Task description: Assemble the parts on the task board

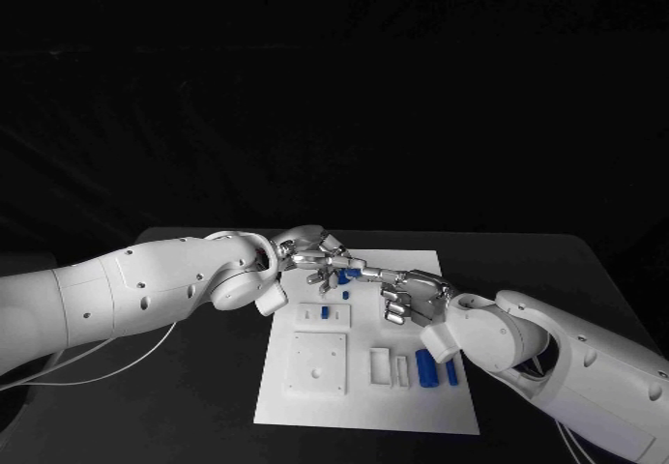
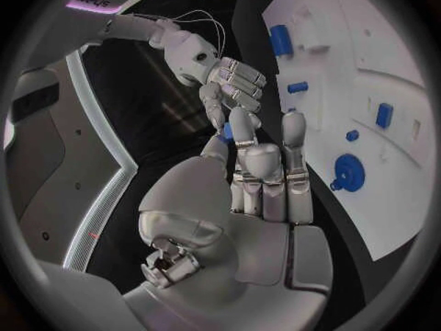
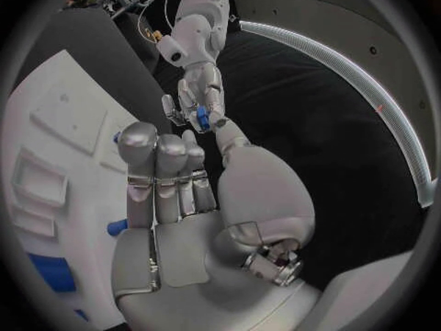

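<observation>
Mid-air handover over the far half of the task board (image 1: 365, 406), by the look of it. Left hand (image 1: 318, 253) and right hand (image 1: 413, 295) meeting fingertip to fingertip, small blue part (image 1: 349, 275) pinched between them. Cannot tell which hand carries the load (both touching it in the wrist views: (image 2: 226, 132), (image 3: 201, 118)). Other fingers of both held curled and close together, likely to keep clear of the board. Probably re-gripping to fix orientation before insertion. Remaining parts on the board: blue cylinder (image 1: 426, 368) near the right edge, round blue piece (image 2: 348, 173), small peg (image 1: 325, 312) in its slot. Board flat on the black surface (image 1: 209, 387).
</observation>
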Robot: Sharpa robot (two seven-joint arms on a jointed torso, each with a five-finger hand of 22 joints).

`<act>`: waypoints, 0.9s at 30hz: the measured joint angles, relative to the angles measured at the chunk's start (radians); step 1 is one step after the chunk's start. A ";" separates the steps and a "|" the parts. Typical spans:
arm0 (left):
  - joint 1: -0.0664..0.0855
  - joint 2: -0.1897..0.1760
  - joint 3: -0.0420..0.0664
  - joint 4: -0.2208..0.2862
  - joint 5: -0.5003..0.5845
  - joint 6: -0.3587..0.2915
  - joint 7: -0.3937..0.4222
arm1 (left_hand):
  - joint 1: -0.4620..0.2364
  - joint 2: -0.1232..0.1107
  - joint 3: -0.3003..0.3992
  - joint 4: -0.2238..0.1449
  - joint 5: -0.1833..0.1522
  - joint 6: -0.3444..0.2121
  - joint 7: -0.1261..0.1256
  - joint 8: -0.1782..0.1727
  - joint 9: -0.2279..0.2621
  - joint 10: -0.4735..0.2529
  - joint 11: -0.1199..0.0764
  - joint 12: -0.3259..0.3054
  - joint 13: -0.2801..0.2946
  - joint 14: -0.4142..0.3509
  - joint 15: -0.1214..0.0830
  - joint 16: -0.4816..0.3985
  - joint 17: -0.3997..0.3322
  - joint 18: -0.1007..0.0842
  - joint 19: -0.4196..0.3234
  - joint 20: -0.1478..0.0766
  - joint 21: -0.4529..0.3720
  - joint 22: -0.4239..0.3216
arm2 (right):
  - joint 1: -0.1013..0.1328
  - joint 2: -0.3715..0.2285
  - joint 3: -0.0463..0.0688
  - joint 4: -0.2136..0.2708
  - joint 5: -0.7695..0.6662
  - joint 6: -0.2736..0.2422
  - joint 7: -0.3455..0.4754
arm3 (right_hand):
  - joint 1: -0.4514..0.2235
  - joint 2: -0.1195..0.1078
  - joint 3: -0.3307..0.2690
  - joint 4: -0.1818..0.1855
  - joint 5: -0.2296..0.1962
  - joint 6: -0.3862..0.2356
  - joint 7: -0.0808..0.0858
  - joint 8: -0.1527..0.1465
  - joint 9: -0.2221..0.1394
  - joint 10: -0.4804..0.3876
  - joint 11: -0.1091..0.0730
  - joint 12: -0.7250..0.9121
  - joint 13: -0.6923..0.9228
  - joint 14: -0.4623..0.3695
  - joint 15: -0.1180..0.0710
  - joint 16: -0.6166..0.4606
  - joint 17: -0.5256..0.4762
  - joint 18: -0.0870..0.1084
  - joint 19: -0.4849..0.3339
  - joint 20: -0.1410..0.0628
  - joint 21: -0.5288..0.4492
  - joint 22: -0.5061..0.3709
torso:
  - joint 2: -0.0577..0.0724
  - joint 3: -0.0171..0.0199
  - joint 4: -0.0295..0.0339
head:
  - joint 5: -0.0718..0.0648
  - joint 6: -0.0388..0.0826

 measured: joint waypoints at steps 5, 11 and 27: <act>0.000 0.000 0.000 -0.001 -0.001 0.000 0.000 | 0.000 0.000 0.000 0.000 0.000 0.000 0.000 0.000 0.000 0.000 0.000 0.000 0.000 0.000 0.000 0.000 0.000 0.000 0.000 0.000 0.000 0.000 | 0.000 0.001 0.000 -0.001 -0.001 0.000 0.001 | 0.000 0.000 0.006 -0.022 0.002 0.000 0.000 0.000 0.000 0.000 0.000 0.000 0.001 0.000 0.000 0.000 0.001 0.000 0.000 0.000 0.000 0.000 | 0.000 -0.0001 -0.0001 | 0.001 -0.001; 0.000 0.002 0.000 -0.001 -0.001 0.000 -0.001 | 0.000 0.000 0.000 0.000 0.000 0.000 0.000 0.000 0.000 0.000 0.000 0.000 0.000 0.000 0.000 0.000 0.000 0.000 0.000 0.000 0.000 0.001 | 0.000 0.006 0.000 -0.002 -0.002 0.000 0.004 | 0.004 0.004 -0.004 -0.031 -0.058 0.000 0.000 0.000 0.000 0.000 0.000 0.000 0.002 0.000 0.000 0.000 0.003 0.000 0.000 0.000 0.000 0.000 | 0.000 -0.0001 -0.0001 | 0.002 -0.001; 0.000 0.006 0.000 -0.001 -0.005 -0.004 -0.003 | 0.000 0.000 0.000 0.000 -0.001 0.000 0.000 0.000 -0.001 0.000 0.000 0.000 0.001 0.000 0.000 0.000 0.001 0.000 0.000 0.000 0.000 0.002 | 0.000 0.016 0.000 -0.006 -0.002 -0.002 0.014 | 0.026 0.026 -0.016 -0.049 -0.111 0.012 -0.001 0.000 0.000 0.000 0.000 0.000 0.005 0.000 0.000 0.000 0.004 0.000 0.000 0.000 0.004 0.000 | 0.000 -0.0005 0.0003 | 0.000 -0.001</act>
